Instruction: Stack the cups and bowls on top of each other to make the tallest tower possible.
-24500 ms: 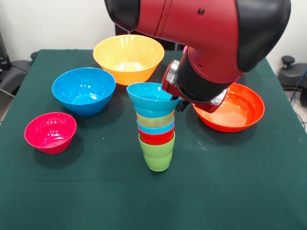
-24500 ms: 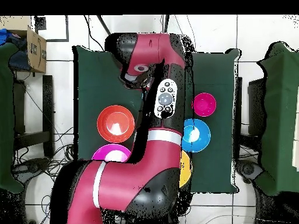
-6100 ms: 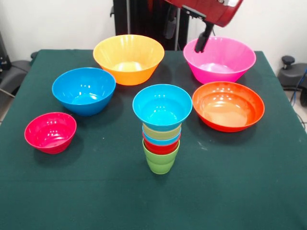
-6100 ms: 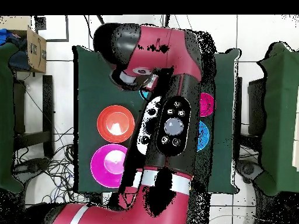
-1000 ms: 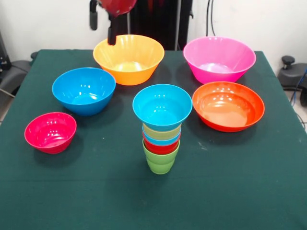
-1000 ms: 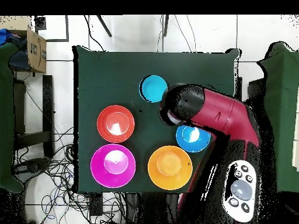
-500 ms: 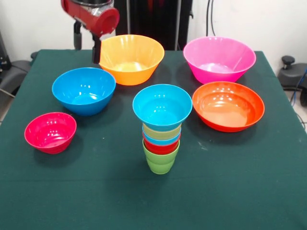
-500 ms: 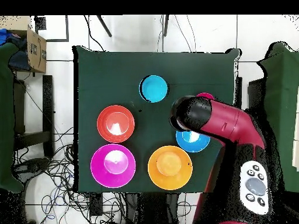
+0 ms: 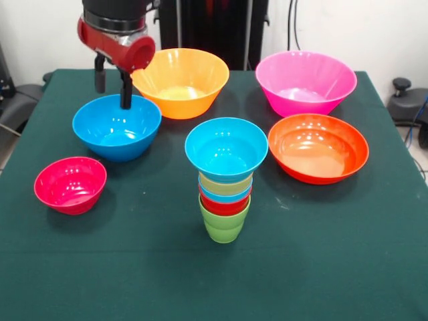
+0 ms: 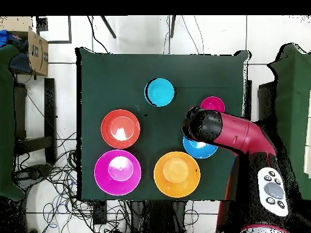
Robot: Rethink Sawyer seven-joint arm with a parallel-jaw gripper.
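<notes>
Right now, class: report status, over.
Gripper open, empty, above medium blue bowl's near rim. Tower upright, small light blue bowl on top. Nothing obstructing.

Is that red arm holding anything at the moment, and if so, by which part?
Nothing is held. The end effector hangs open and empty above the near rim of the medium blue bowl.

The red and black arm [image 9: 117,30] is seen descending from the upper left of the front view, its wrist pointed straight down and ending in the gripper [image 9: 112,83]. Two dark fingers [image 9: 125,90] are held vertical and parted, with a clear gap between them and nothing clamped. In the overhead view the arm [image 10: 243,142] is extended from the lower right toward the table's right side, and the gripper is hidden beneath the rounded black wrist housing [image 10: 203,126].
</notes>
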